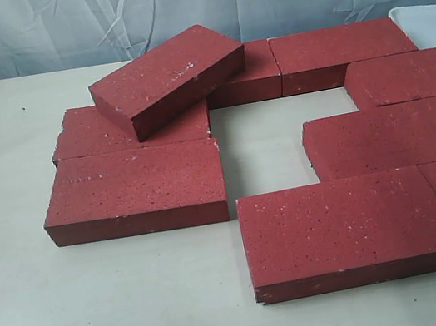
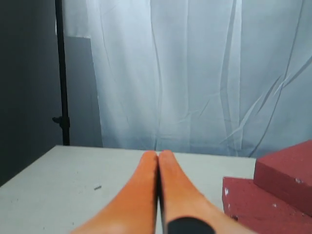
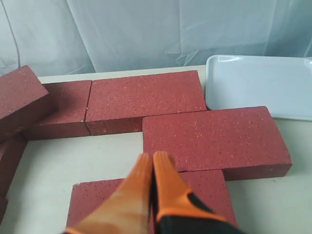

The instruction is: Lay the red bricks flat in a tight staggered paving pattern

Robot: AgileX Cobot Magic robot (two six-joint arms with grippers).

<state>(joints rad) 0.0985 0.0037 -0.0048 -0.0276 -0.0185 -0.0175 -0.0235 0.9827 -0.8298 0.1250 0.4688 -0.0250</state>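
Exterior view: dark red, white-speckled bricks (image 1: 351, 224) lie flat on the table (image 1: 102, 318), one tilted atop others. The left gripper (image 2: 158, 158), closed and empty, is near them; the right gripper (image 3: 152, 158), closed, hovers over one.

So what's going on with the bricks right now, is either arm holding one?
Neither: the left gripper and right gripper are both shut and empty. Most of the dark red rectangular paving bricks lie flat on the pale table around a bare gap. One tilted brick rests on its neighbours, upper left in the exterior view, not yet laid flat. A white tray sits beside the bricks.
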